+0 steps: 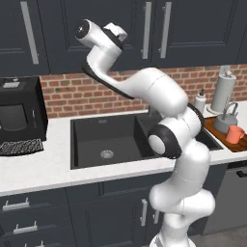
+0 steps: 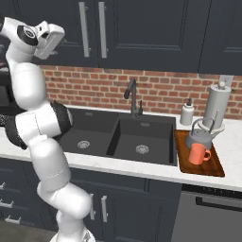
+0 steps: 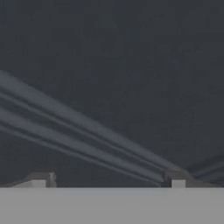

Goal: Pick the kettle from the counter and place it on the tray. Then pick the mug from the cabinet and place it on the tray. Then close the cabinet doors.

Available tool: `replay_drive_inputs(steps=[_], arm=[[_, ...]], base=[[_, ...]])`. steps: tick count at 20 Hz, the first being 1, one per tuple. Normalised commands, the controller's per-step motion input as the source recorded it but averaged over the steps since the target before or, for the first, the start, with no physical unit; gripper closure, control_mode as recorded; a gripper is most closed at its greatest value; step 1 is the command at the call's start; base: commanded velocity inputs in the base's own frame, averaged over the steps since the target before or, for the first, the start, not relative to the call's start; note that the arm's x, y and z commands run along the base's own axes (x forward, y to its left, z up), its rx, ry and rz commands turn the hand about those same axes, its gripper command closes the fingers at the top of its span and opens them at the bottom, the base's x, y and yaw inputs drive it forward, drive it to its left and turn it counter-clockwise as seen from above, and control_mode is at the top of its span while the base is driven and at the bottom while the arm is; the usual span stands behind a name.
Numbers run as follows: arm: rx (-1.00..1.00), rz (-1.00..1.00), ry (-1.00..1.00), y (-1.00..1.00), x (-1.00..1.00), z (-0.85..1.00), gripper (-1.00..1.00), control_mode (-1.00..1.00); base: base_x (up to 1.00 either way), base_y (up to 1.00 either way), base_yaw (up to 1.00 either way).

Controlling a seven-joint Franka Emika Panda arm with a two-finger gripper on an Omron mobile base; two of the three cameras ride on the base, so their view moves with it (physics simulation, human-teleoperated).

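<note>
- The gripper was up against a dark cabinet door panel, its two finger tips set wide apart with nothing between them, so it stood released and empty.
- In the right base view the hand was raised high, close to the flat front of the cabinet doors, which were shut, their long silver bar handles side by side.
- The tray lay on the counter toward its right end, just right of the black sink, with its long side running from the front edge toward the back.
- The kettle stood upright on the rear half of the tray.
- The mug stood upright on the tray just in front of the kettle, its handle turned to the right.
- A paper-towel roll stood behind the kettle near the brick wall, and a small soap bottle stood beside it, at the back edge by the sink.
- A black coffee machine sat on the counter's left end, well apart from the tray.
</note>
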Motion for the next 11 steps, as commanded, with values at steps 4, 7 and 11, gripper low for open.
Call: replay_drive_inputs(steps=[4, 7, 11], arm=[[0.08, 0.03, -0.26, -0.34, 0.84, -0.35, -1.0, -1.0], [0.07, 0.01, -0.21, -0.33, 0.91, -0.38, -1.0, -1.0], [0.06, 0.0, -0.17, -0.33, 0.74, -0.35, -1.0, -1.0]], base=[[0.0, 0.0, 0.0], [0.0, 0.0, 0.0], [0.0, 0.0, 0.0]])
